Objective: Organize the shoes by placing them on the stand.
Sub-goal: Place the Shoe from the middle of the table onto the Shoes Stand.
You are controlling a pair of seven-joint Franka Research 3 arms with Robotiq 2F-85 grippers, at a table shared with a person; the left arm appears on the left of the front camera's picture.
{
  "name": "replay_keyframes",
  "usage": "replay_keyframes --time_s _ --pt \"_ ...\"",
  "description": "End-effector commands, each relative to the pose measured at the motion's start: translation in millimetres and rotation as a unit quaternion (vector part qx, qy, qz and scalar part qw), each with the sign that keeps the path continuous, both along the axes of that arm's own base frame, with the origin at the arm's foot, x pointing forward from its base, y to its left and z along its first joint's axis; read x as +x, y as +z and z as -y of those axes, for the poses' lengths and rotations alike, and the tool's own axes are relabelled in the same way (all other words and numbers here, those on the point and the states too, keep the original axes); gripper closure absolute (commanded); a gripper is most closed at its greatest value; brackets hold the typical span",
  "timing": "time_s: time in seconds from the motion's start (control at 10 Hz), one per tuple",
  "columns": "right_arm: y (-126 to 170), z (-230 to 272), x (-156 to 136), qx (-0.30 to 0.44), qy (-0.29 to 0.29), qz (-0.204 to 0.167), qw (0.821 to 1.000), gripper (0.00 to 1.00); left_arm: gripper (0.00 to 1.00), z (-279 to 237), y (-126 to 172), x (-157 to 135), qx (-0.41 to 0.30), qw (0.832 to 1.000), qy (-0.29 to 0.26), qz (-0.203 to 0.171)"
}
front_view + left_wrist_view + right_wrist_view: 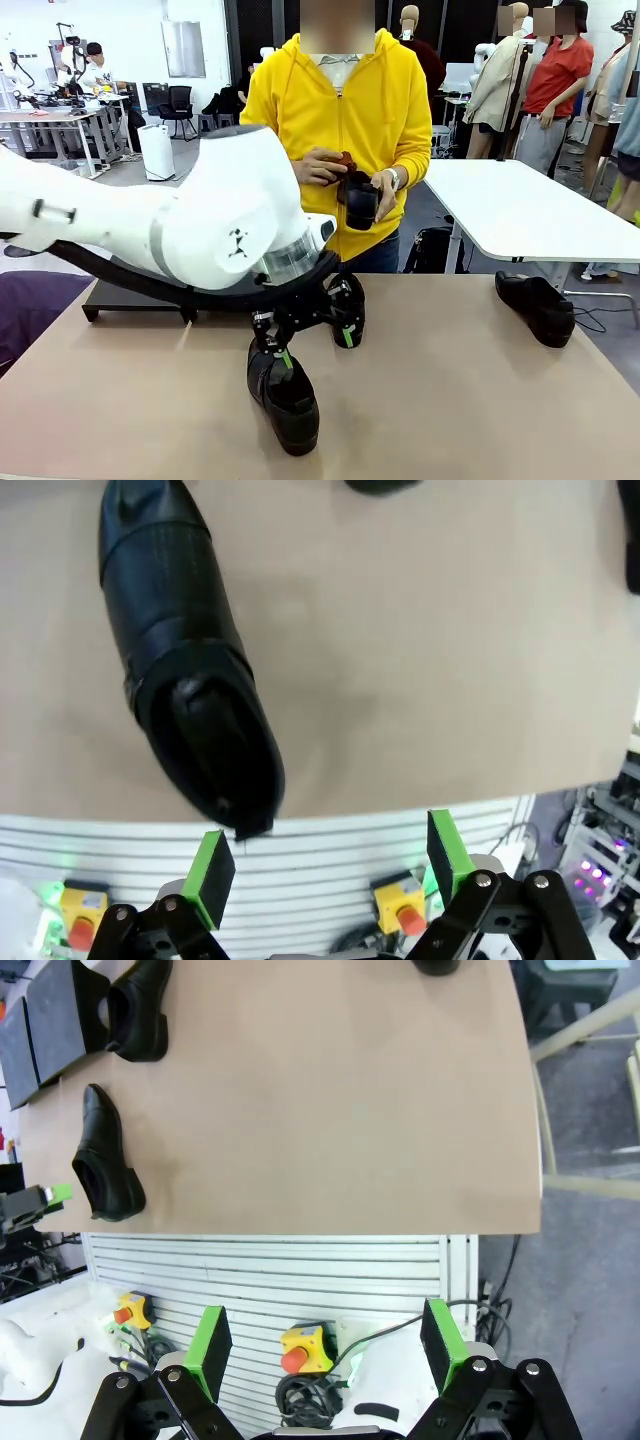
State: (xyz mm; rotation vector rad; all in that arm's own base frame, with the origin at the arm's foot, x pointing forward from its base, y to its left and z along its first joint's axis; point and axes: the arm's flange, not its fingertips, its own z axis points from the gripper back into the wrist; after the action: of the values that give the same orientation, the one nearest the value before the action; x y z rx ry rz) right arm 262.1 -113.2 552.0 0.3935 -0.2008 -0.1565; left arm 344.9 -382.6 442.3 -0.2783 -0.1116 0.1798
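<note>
One black shoe [285, 395] lies near the table's front edge, its heel toward the camera. My left gripper [315, 345] hangs open just above its heel end, holding nothing. In the left wrist view that shoe [185, 670] lies ahead and left of the green pads [210, 875], not between them. A second shoe [535, 305] rests at the table's far right. The person holds a third shoe [360, 200] in both hands. The black stand [130, 295] sits at the far left, partly behind my arm. Another shoe [140, 1010] lies against the stand [45, 1030]. My right gripper [325, 1345] is open over the table's near edge.
A person in a yellow hoodie [340, 110] stands at the far side of the tan table [450, 400]. My left arm [200, 220] blocks much of the front view. A white table [530, 205] stands behind at the right.
</note>
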Motion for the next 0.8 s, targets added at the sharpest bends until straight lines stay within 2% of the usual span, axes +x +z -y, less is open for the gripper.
replay_keyframes --time_s 0.0,0.1,0.4,0.7 --pt "1 1 -1 0.008 0.001 0.001 1.000 0.00 0.00 13 -18 21 0.026 0.999 0.022 0.017" --pt "1 1 -1 0.008 0.001 0.001 1.000 0.00 0.00 13 -29 26 0.041 0.998 0.033 0.024" --pt "1 1 -1 0.008 0.001 0.001 1.000 0.00 0.00 22 -53 47 0.056 0.997 0.016 0.041" --pt "1 1 -1 0.008 0.001 0.001 1.000 0.00 0.00 24 -70 59 0.074 0.996 0.029 0.045"
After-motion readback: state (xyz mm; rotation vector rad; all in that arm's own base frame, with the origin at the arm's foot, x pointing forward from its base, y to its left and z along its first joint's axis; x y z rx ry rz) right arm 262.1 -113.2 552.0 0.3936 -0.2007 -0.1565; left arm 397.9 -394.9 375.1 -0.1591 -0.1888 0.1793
